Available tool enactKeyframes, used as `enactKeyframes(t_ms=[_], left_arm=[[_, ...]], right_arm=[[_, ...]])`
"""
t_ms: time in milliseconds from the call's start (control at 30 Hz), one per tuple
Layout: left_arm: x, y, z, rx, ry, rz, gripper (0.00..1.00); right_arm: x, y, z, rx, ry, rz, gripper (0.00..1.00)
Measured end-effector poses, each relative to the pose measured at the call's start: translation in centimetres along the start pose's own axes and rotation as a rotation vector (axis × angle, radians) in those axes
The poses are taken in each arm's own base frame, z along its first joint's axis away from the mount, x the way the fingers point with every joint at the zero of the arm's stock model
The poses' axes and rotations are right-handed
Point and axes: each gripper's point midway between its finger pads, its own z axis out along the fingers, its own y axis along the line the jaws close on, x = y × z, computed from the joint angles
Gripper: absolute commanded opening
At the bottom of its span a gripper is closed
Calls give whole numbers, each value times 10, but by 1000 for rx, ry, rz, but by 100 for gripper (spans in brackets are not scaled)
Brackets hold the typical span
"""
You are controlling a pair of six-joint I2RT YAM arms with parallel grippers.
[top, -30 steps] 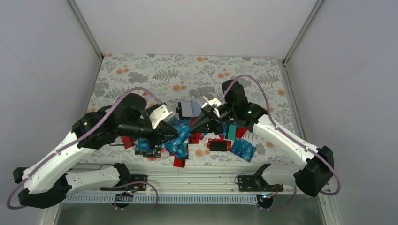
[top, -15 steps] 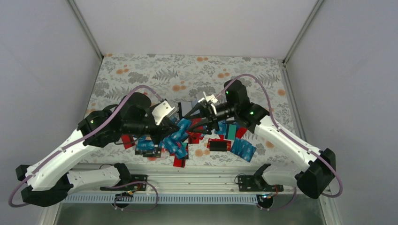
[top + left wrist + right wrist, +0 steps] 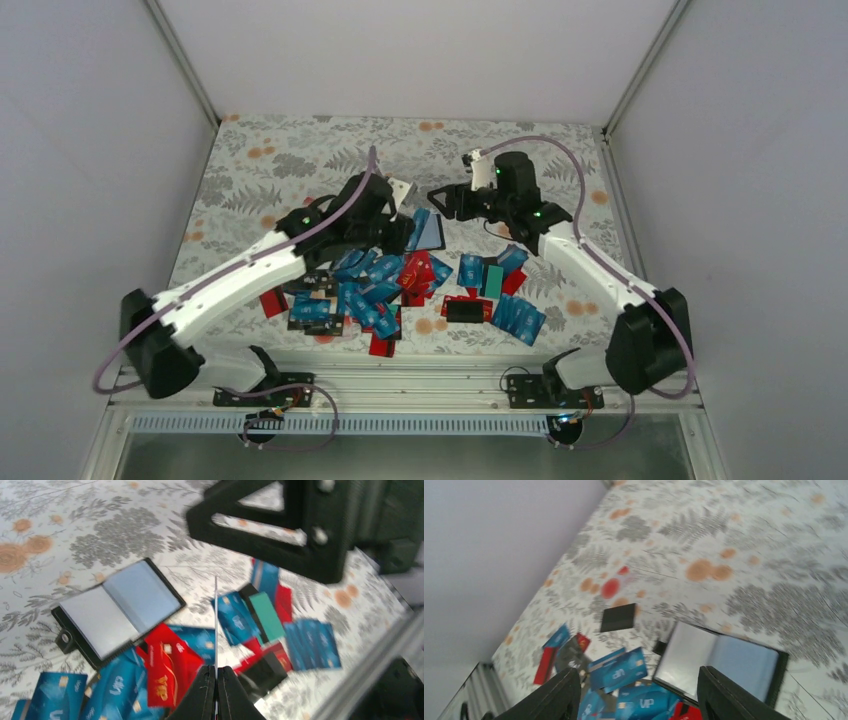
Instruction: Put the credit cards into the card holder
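Observation:
The card holder (image 3: 434, 235) lies open on the flowered cloth, its grey-blue inner side (image 3: 117, 611) up. My left gripper (image 3: 408, 232) hovers just left of it, shut on a blue credit card (image 3: 418, 228). In the left wrist view that card shows edge-on as a thin line (image 3: 215, 625) rising from the closed left gripper (image 3: 215, 669). My right gripper (image 3: 443, 200) stands open and empty behind the holder. The open right gripper (image 3: 636, 672) frames the card holder (image 3: 724, 662) and blue credit cards (image 3: 619, 670). More credit cards (image 3: 400, 290) lie heaped nearer the arms.
A loose black card (image 3: 618, 617) lies apart on the cloth. Red cards (image 3: 167, 662), a teal card (image 3: 267, 614) and a black one (image 3: 260, 672) lie in the heap. The right arm's black frame (image 3: 300, 540) hangs close to the left gripper. A metal rail (image 3: 420, 375) bounds the near edge.
The right gripper has opened and drawn back toward the far side. The left gripper has closed on a blue card and swung from the heap up to the card holder.

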Motion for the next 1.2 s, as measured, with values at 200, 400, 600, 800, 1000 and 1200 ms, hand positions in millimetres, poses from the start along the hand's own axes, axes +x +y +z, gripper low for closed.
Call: enactKeyframes(t_ms=[200, 400, 600, 800, 1000, 1200], left_arm=[[-7, 59, 66, -88, 38, -132, 2], [-1, 106, 113, -108, 78, -264, 2], [10, 141, 145, -97, 105, -378, 2], [27, 152, 163, -73, 150, -448, 2], [30, 156, 168, -25, 164, -498, 2], [43, 158, 175, -12, 209, -519, 2]], right_arm=[[24, -61, 27, 149, 74, 168, 53], [31, -107, 57, 257, 123, 265, 38], [56, -146, 80, 324, 193, 318, 35], [92, -169, 95, 356, 279, 361, 28], [113, -179, 104, 363, 330, 382, 24], [115, -179, 108, 349, 341, 383, 18]])
